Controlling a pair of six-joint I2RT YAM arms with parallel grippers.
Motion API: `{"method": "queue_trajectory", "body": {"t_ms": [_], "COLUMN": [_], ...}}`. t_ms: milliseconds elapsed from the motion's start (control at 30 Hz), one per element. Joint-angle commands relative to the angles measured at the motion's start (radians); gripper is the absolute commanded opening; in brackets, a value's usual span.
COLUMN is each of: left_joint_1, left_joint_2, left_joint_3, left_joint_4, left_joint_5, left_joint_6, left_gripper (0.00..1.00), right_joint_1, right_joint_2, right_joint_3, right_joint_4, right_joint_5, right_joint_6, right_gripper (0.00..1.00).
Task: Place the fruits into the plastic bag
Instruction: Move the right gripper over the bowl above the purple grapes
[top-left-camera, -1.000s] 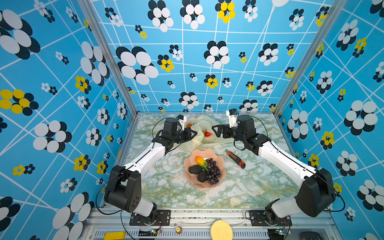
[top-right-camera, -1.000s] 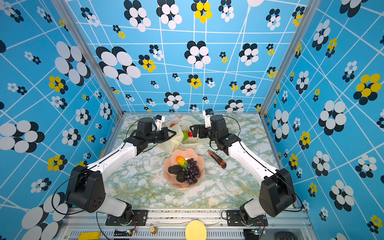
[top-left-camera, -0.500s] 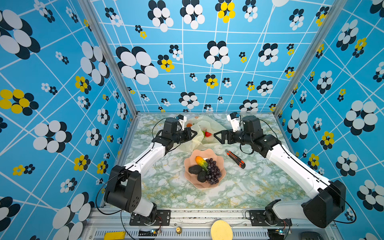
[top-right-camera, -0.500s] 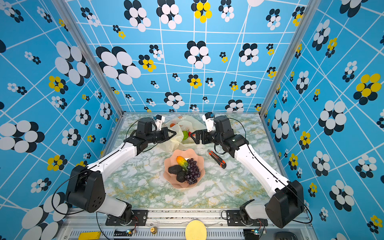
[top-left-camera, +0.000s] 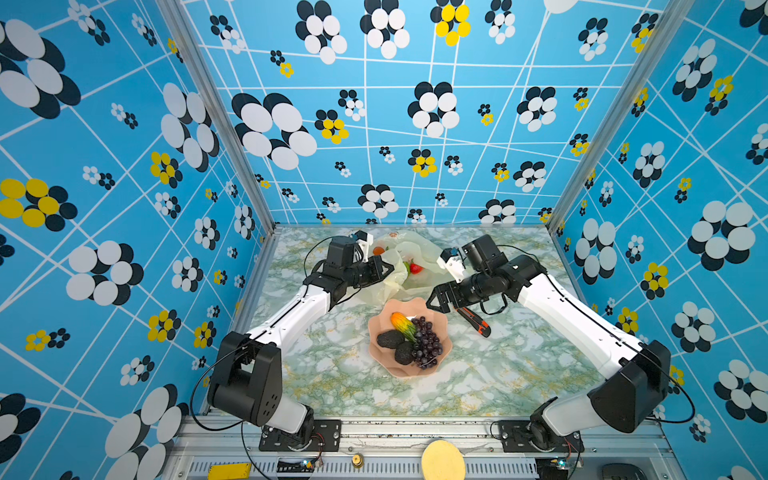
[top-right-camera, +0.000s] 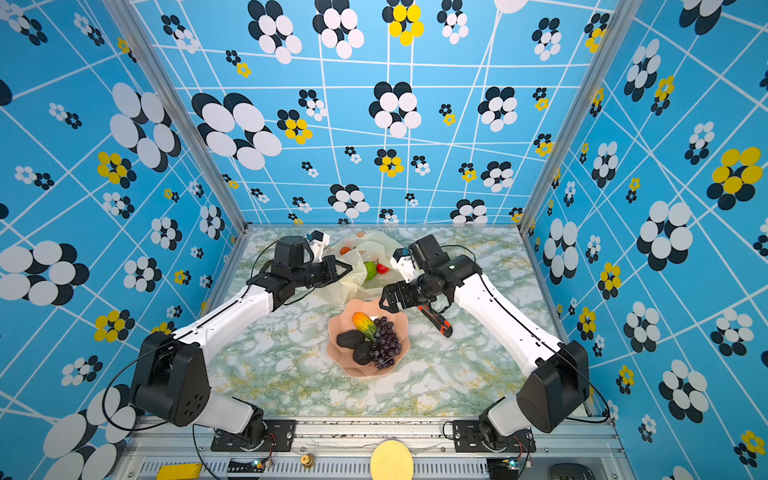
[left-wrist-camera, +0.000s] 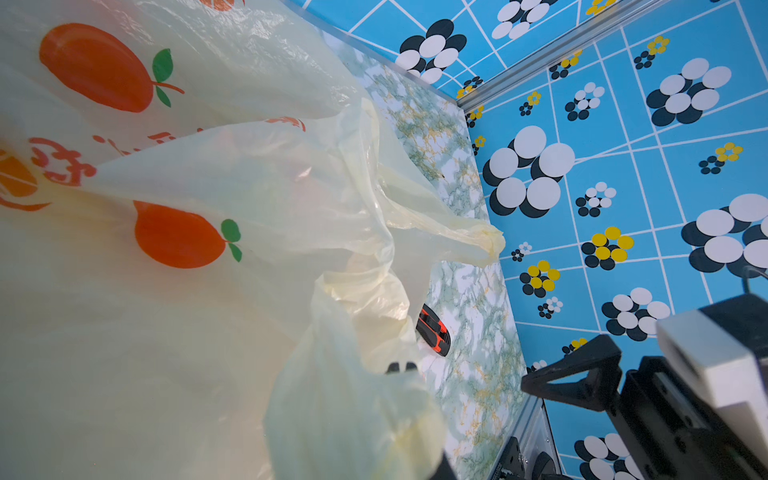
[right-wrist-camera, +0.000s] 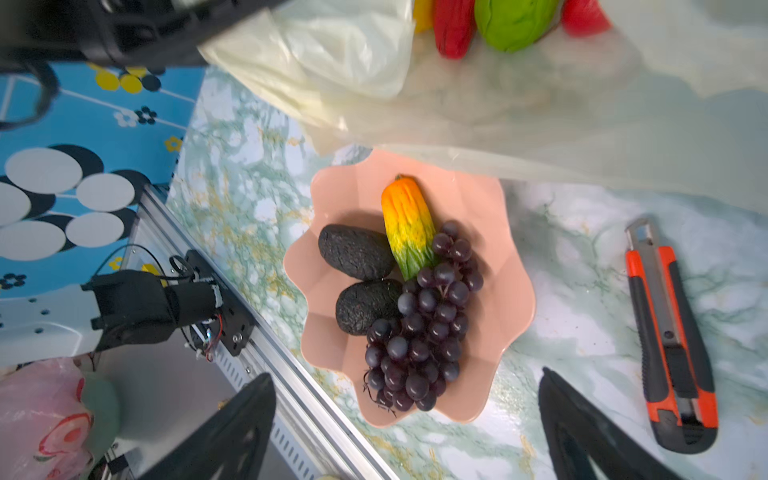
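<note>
The plastic bag (top-left-camera: 405, 253) (left-wrist-camera: 208, 291) lies at the back of the table, its mouth held up by my left gripper (top-left-camera: 384, 270) (left-wrist-camera: 401, 368), which is shut on its rim. Inside it lie a strawberry (top-left-camera: 415, 268) (right-wrist-camera: 584, 16), a green ball (top-right-camera: 370, 269) (right-wrist-camera: 513, 20) and a mango (right-wrist-camera: 455, 25). The pink dish (top-left-camera: 442, 332) (right-wrist-camera: 507, 257) holds a yellow-green oblong (right-wrist-camera: 407, 224), grapes (right-wrist-camera: 424, 324) and two black ovals (right-wrist-camera: 353, 255) (right-wrist-camera: 368, 305). My right gripper (top-left-camera: 438, 301) (right-wrist-camera: 407, 432) hangs open and empty over the dish's far rim.
A red-and-black utility knife (top-left-camera: 473, 322) (right-wrist-camera: 669, 332) lies on the marble table just right of the dish, under my right wrist. Patterned blue walls close in the table on three sides. The bag's loose handle loop (left-wrist-camera: 478, 243) sticks out toward the right wall.
My right gripper has drawn back from the bag's mouth toward the dish, staying open. The left gripper and the bag have not moved.
</note>
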Motion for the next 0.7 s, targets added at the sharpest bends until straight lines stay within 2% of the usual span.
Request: {"method": "queue_trajectory", "body": {"t_ms": [0, 367, 667], "left_joint_1": [0.007, 0.010, 0.013], "left_joint_2": [-0.023, -0.036, -0.035], "left_joint_3": [0.001, -0.006, -0.018], "left_joint_4": [-0.013, -0.022, -0.013], "left_joint_5": [0.002, 0.002, 0.005], "left_joint_6": [0.025, 0.031, 0.024], "left_gripper": [0.00, 0.00, 0.00], "right_joint_1": [0.034, 0.084, 0.111], "right_joint_2": [0.040, 0.177, 0.230], "right_joint_3": [0.019, 0.028, 0.023], "right_joint_4": [-0.117, -0.127, -0.153], "right_joint_5": [0.015, 0.015, 0.005], "right_joint_6": [-0.034, 0.005, 0.024], "right_gripper": [0.99, 1.00, 0.99]}}
